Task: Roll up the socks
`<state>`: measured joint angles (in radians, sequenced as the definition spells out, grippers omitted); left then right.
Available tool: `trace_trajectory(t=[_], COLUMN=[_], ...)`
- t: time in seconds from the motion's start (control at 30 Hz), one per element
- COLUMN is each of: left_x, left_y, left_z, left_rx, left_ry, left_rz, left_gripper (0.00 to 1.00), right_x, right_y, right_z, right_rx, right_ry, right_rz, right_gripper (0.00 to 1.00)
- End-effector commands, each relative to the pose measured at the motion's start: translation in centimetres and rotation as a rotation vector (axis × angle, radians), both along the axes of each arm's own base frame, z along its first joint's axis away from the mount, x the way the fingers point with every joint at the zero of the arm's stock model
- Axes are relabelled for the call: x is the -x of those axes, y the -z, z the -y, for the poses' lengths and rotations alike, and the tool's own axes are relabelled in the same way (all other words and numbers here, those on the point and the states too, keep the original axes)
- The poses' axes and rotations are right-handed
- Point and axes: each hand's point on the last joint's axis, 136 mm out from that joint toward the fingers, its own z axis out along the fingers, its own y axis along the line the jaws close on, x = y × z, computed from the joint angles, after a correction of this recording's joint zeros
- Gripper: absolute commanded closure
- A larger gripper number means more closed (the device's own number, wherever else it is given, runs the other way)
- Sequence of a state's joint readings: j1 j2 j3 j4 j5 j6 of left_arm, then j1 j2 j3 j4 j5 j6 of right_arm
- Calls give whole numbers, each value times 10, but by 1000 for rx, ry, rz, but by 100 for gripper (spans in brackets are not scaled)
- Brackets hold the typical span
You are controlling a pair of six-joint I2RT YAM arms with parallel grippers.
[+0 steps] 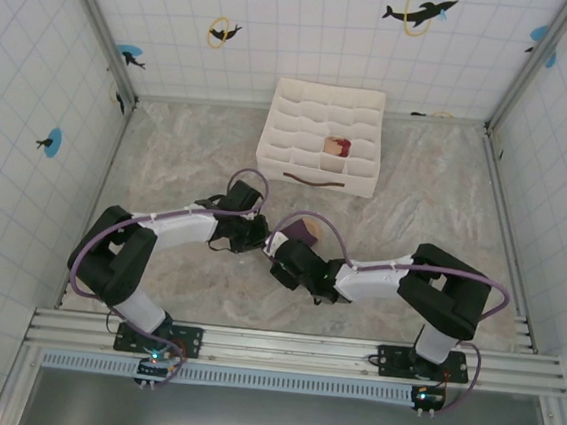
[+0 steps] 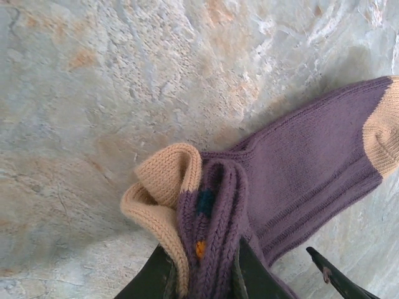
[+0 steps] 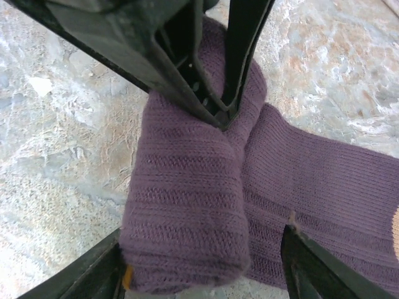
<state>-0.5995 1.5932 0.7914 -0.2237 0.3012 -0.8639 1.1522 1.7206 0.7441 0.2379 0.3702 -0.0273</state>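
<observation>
The left gripper (image 2: 206, 277) is closed narrow on the dark purple sock (image 2: 312, 156). A tan-orange end (image 2: 159, 187) of the sock is pinched between its two fingers (image 2: 156, 283), together with a bunched fold of purple knit.

The right gripper (image 3: 199, 255) is held wide, with one finger on each side of the thick roll (image 3: 187, 212) formed in the sock. Its right finger stands apart from the roll, above the flat knit. Its left finger is just beside the roll, and whether it touches cannot be told.

The rest of the sock is spread flat on the marbled table (image 1: 188, 163). A second tan-orange patch (image 2: 383, 128) is seen at its far end.

From above, both grippers are seen meeting near the middle of the table, with the sock between them.

At the back of the table, well apart from the grippers, a white gridded organiser box (image 1: 303, 109) is placed. A beige sock (image 1: 337, 146) with a dark red part is tucked into one compartment in the box's right half, toward the near side. A dark strip (image 1: 312, 180) is seen along the box's near wall.
</observation>
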Motion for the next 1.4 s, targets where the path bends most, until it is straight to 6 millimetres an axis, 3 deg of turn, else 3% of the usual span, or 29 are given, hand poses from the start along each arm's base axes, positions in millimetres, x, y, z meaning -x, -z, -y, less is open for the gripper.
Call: trace_trajectory(t=[0.0,0.23,0.67,0.83,1.0,1.13,1.3,1.37], left_x=[18,20,22,22,22,22,23,23], left_y=[10,11,14,17,17,19,20,20], left_z=[-9,-6,0,3,5,4,5,6], left_rx=[-40,-18,23,32,41,41,52,54], left_ry=[15,21,35,43,51,51,53,54], left_rz=[-53,-61,-87,-104,-104,-106,-108,-107], left_gripper=[89,86,89,90,89,87,86,80], right_x=[-14,-8,-8,-8,-10,-10,-7,-7], right_y=[-15,-16,-32,-31,-16,0,15,20], right_z=[-17,-23,-10,-12,-9,0,8,11], right_rx=[-59,-136,-267,-274,-266,-264,-277,-290], right_ry=[22,-1,-14,-24,-12,3,14,22], right_rz=[57,6,32,21,-38,-99,-198,-237], right_gripper=[36,30,38,40,43,50,68,76])
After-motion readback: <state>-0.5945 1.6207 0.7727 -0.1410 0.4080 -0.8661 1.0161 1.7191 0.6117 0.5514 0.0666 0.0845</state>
